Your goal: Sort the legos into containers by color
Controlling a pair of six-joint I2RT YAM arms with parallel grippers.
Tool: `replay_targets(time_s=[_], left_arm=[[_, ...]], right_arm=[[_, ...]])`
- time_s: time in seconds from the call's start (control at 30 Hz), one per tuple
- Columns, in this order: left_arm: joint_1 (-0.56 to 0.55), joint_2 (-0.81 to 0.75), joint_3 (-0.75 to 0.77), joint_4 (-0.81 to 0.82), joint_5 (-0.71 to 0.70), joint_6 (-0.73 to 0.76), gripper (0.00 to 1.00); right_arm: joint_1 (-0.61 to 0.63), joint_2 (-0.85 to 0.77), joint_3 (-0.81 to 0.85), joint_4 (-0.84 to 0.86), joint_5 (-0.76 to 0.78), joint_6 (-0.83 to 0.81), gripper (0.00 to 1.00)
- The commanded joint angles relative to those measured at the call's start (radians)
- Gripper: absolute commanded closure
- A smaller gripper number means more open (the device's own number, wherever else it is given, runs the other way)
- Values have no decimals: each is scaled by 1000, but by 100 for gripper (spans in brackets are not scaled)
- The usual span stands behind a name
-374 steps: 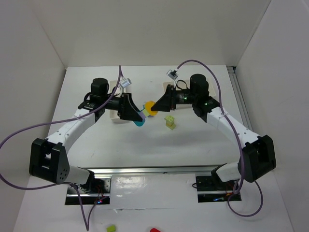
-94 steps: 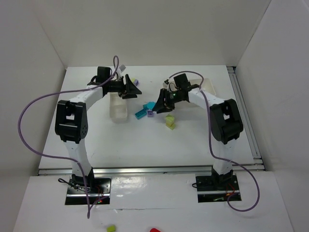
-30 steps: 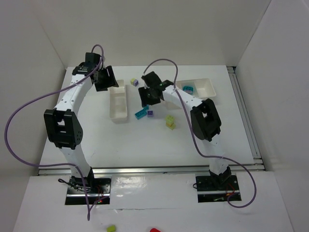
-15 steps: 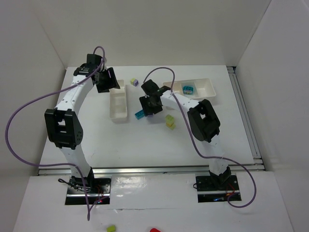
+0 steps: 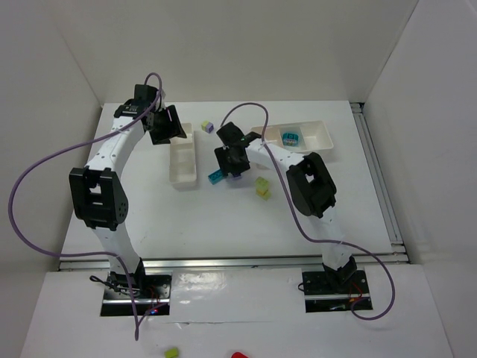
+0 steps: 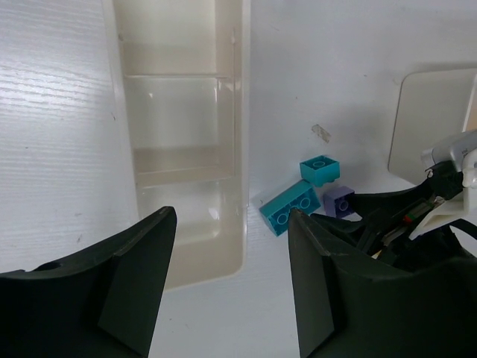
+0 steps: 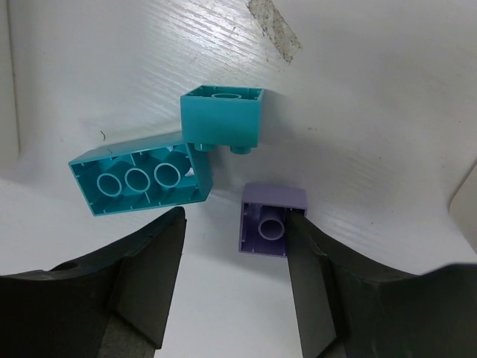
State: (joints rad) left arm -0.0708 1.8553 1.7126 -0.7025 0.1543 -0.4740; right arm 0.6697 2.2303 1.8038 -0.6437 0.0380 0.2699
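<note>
Three legos (image 5: pixel 215 176) mid-desk: long teal brick (image 7: pixel 141 179), small teal brick (image 7: pixel 221 115) touching its corner, purple brick (image 7: pixel 272 220) beside. Right gripper (image 7: pixel 232 257) over them, jaws half apart, empty; best centred on one brick before closing. Left gripper (image 6: pixel 227 253) above narrow tray (image 6: pixel 239 112), jaws likewise.

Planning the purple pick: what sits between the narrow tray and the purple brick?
The long teal brick lies there, between the narrow tray and the purple brick. The left wrist view shows it best.
</note>
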Motion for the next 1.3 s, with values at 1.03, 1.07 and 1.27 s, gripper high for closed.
replay_targets(time_s=[1.03, 1.07, 1.27], left_arm=[[-3, -21, 7, 24, 71, 0, 29], [-3, -21, 7, 24, 71, 0, 29], [-12, -11, 7, 24, 80, 9, 29]], right_arm=[[57, -187, -123, 55, 25, -31, 81], [68, -187, -110, 44, 25, -31, 76], [68, -187, -92, 24, 16, -31, 38]])
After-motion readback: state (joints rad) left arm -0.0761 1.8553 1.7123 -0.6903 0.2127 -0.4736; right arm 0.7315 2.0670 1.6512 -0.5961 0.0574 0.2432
